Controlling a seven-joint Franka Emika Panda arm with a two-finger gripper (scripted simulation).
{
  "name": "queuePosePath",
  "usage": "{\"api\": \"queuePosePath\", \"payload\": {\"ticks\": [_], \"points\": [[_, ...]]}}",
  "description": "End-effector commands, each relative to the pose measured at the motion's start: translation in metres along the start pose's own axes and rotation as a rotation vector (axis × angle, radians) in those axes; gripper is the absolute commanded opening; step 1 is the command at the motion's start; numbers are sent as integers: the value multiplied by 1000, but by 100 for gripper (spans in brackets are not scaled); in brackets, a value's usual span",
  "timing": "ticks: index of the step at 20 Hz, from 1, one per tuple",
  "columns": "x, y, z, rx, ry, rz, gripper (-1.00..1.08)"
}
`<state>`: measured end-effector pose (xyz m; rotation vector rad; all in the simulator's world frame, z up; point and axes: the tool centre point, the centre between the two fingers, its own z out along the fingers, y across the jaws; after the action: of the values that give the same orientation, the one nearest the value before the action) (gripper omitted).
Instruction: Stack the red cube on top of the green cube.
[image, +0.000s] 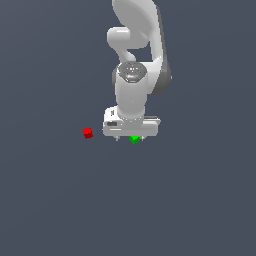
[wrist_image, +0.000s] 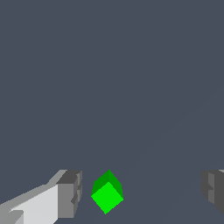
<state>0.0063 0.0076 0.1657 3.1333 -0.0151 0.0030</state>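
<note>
The red cube (image: 88, 133) lies on the dark grey floor, towards the exterior view's left of the white arm; the wrist view does not show it. The green cube (image: 134, 139) peeks out just under the white hand, and in the wrist view the green cube (wrist_image: 107, 193) sits between the two grey fingertips, nearer one of them. My gripper (image: 129, 137) hangs over the green cube, open, with nothing held. In the wrist view the gripper (wrist_image: 142, 192) has its fingers (wrist_image: 70, 192) wide apart, touching neither cube.
The white arm (image: 134, 60) rises behind the hand, towards the top of the exterior view. Around the cubes there is only plain dark grey floor (image: 190, 200).
</note>
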Motion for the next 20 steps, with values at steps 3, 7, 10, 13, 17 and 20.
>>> {"api": "queuePosePath", "payload": {"ticks": [3, 7, 10, 13, 17, 20], "points": [[-1, 1, 0, 0, 0, -1, 100], [-5, 6, 3, 0, 0, -10, 100], [-12, 14, 7, 1, 0, -22, 100], [-21, 26, 12, 1, 0, -39, 100], [-37, 46, 21, 2, 0, -70, 100], [-51, 65, 29, 3, 0, -98, 100]]}}
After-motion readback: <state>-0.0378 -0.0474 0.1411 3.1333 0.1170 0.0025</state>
